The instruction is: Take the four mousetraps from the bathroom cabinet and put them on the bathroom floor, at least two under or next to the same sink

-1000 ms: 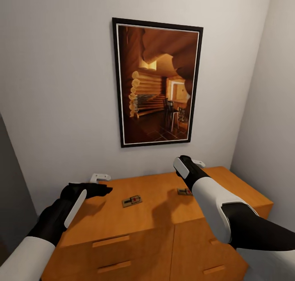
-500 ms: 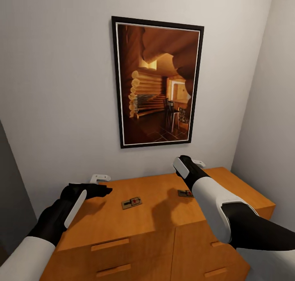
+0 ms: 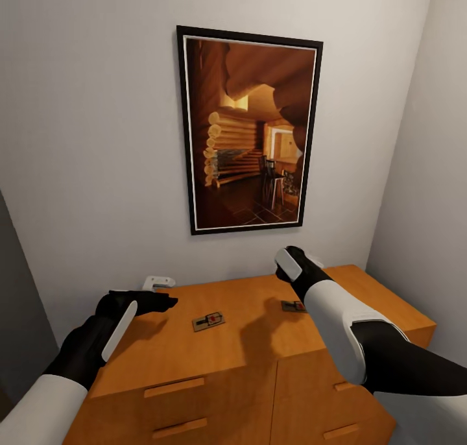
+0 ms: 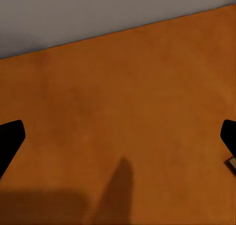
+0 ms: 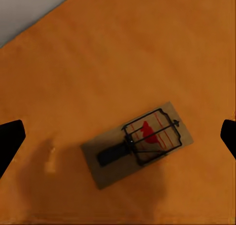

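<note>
Two mousetraps lie on top of the orange-brown cabinet. One mousetrap sits near the middle of the top. The other mousetrap is partly hidden behind my right forearm. My right gripper hovers open above the cabinet top; in the right wrist view a tan mousetrap with a dark spring and a red mark lies flat between and below its spread fingers. My left gripper hangs open over the cabinet's back left corner, and its wrist view catches a mousetrap corner at the edge.
A large framed picture of a log interior hangs on the pale wall behind the cabinet. A side wall closes in on the right. Drawer fronts with slim handles face me below.
The view shifted slightly a second ago. Since then my right wrist has turned a little, nearly in place. The left arm and both mousetraps have stayed put.
</note>
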Robot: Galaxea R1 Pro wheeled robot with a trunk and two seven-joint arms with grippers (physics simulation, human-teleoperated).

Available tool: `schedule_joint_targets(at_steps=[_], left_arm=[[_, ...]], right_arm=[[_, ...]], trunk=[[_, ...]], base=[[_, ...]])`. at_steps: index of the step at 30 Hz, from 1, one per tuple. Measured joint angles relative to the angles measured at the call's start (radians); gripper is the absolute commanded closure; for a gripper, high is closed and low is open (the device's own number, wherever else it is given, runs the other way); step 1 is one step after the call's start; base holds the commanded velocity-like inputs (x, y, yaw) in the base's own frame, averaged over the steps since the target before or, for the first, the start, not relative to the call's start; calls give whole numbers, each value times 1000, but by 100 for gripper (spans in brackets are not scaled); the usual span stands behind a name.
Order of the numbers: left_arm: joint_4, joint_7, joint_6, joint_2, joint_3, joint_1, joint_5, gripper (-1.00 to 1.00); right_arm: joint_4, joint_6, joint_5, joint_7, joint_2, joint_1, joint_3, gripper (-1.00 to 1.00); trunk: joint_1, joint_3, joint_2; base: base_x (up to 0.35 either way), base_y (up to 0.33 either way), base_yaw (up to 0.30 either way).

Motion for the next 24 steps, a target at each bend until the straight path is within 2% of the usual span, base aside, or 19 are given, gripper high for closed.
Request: schedule_joint_targets(at_steps=[3, 7, 14, 24], left_arm=[[0, 0, 0, 0, 0, 0, 0, -100], [0, 0, 0, -1, 0, 0, 1, -100], [0, -1, 0, 0, 0, 0, 1, -100], [0, -2, 0, 0, 0, 0, 1, -100]], right_arm=[[0, -11, -53, -1, 0, 0, -11, -100], [0, -57, -103, -8, 0, 0, -18, -100], [4, -98, -125, -12, 0, 0, -21, -100], [18, -110, -131, -13, 0, 0, -22, -100]], trunk=[[0, 0, 0], [0, 0, 0], [0, 0, 0], [0, 0, 0]], base=[[0, 0, 0], [0, 0, 0], [0, 0, 0], [0, 0, 0]])
